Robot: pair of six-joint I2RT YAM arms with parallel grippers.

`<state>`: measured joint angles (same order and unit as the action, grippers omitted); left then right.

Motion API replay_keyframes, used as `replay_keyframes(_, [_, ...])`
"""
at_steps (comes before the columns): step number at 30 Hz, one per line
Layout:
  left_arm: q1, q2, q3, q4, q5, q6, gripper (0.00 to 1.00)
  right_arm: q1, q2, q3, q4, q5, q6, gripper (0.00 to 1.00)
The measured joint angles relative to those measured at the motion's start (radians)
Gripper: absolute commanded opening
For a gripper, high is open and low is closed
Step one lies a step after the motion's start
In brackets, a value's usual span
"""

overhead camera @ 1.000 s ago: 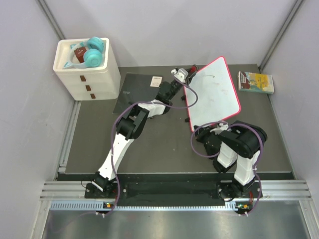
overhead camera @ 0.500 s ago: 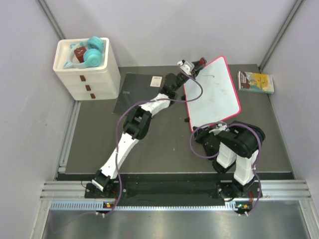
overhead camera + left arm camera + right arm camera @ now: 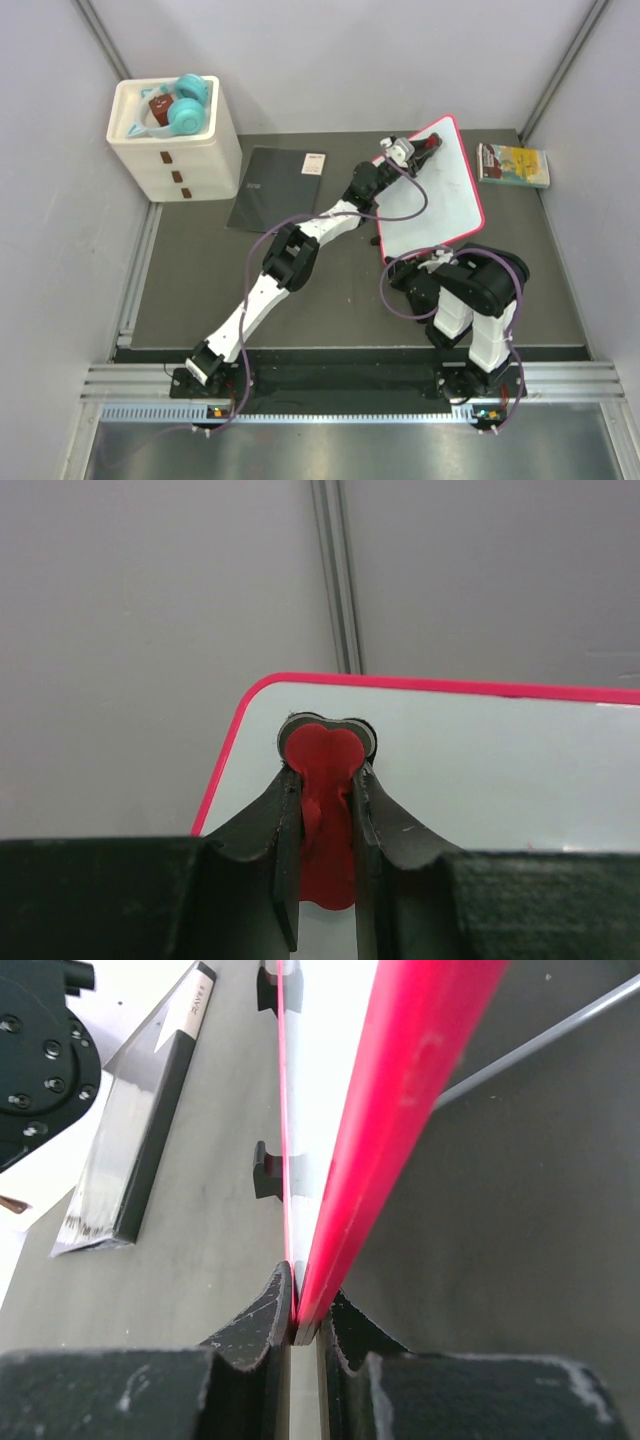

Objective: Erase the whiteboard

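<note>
The whiteboard [image 3: 440, 205], white with a pink-red frame, stands tilted up at the right of the table. My right gripper [image 3: 437, 258] is shut on its near bottom edge; in the right wrist view the jaws [image 3: 305, 1310] pinch the red frame [image 3: 400, 1090], and the board's black feet [image 3: 265, 1170] show. My left gripper [image 3: 428, 150] is shut on a red eraser [image 3: 322, 748] and holds it against the white face near the board's top-left corner [image 3: 262, 692]. No scribbles show around the eraser.
A flat black notebook [image 3: 275, 185] lies left of the board. A small yellow-green book [image 3: 513, 165] lies at the far right. A white drawer box [image 3: 172, 140] with teal headphones [image 3: 188, 100] stands at the back left. Grey walls close in all round.
My left arm has swung right, carrying the eraser from the board's left edge onto its upper face, over the small dark mark seen earlier. The right gripper and the board have stayed still.
</note>
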<state>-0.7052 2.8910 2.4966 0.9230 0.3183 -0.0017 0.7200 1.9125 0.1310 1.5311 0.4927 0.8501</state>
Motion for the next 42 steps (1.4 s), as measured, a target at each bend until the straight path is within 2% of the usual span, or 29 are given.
replay_keyframes(13, [-0.039,0.000,0.008,0.044,-0.027,0.000,0.00,0.005,0.004,-0.002,-0.001,-0.001,0.006,0.00])
replay_keyframes(28, [0.061,0.059,0.008,0.010,-0.108,-0.026,0.00,0.005,0.005,-0.002,-0.002,-0.023,0.004,0.00])
replay_keyframes(37, [0.066,0.069,-0.012,0.060,-0.081,-0.065,0.00,0.021,0.013,-0.006,-0.005,-0.047,-0.012,0.00])
replay_keyframes(39, [0.061,0.069,-0.011,0.063,-0.083,-0.061,0.00,0.031,0.021,-0.007,-0.013,-0.075,-0.026,0.00])
replay_keyframes(42, [0.044,0.070,-0.006,0.051,-0.093,-0.058,0.00,0.080,0.029,-0.011,-0.013,-0.229,-0.032,0.00])
